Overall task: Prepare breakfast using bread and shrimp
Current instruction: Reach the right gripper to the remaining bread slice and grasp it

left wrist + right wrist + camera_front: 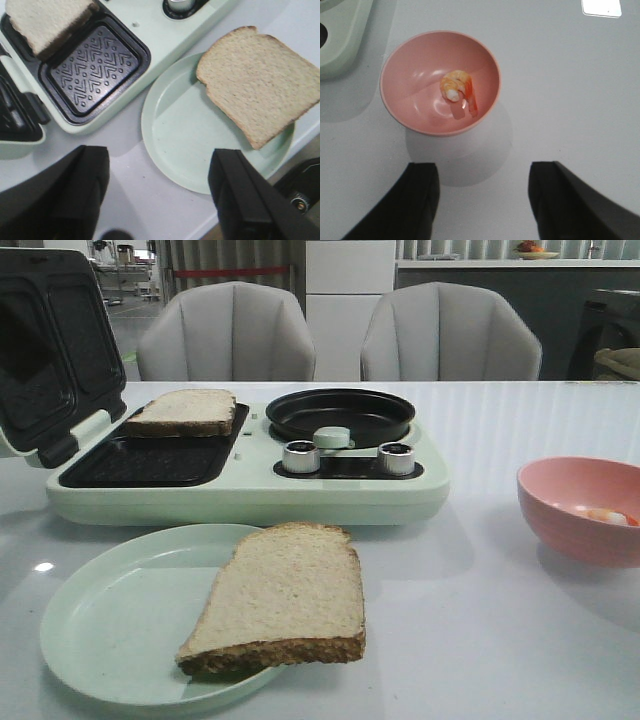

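Only one curled pink-orange shrimp (458,91)

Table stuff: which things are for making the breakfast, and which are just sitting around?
For the breakfast:
- bread slice on the plate
- bread slice in the sandwich maker
- shrimp in the pink bowl
- sandwich maker
- green plate

Just sitting around:
- two grey chairs
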Tool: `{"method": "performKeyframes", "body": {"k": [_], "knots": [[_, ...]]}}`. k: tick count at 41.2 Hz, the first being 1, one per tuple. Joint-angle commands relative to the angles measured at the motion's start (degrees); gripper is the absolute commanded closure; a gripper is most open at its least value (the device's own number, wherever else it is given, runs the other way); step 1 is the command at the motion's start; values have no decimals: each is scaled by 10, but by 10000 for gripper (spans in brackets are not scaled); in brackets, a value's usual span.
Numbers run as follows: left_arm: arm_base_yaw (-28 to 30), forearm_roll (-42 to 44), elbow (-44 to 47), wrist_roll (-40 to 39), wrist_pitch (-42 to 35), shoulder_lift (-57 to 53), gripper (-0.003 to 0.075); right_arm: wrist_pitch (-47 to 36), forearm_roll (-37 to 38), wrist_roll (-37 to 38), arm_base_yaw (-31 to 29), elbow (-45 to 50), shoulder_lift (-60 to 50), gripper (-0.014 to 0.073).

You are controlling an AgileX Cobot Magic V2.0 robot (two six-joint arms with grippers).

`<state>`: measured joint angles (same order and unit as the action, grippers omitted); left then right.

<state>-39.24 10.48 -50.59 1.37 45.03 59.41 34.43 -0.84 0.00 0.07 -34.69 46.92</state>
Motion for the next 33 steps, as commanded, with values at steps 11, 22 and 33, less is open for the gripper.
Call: {"method": "performKeyframes", "body": {"k": [11, 22, 33], "knots": [[35, -87, 80, -2, -21, -173, 239, -39, 8, 0, -1, -21, 0, 89], [35, -167, 117, 11, -11, -329, 239, -18, -9, 0, -1, -20, 0, 89], [35, -164, 117, 11, -15, -376, 239, 44, -159, -46, 50, -38, 35, 89]]}}
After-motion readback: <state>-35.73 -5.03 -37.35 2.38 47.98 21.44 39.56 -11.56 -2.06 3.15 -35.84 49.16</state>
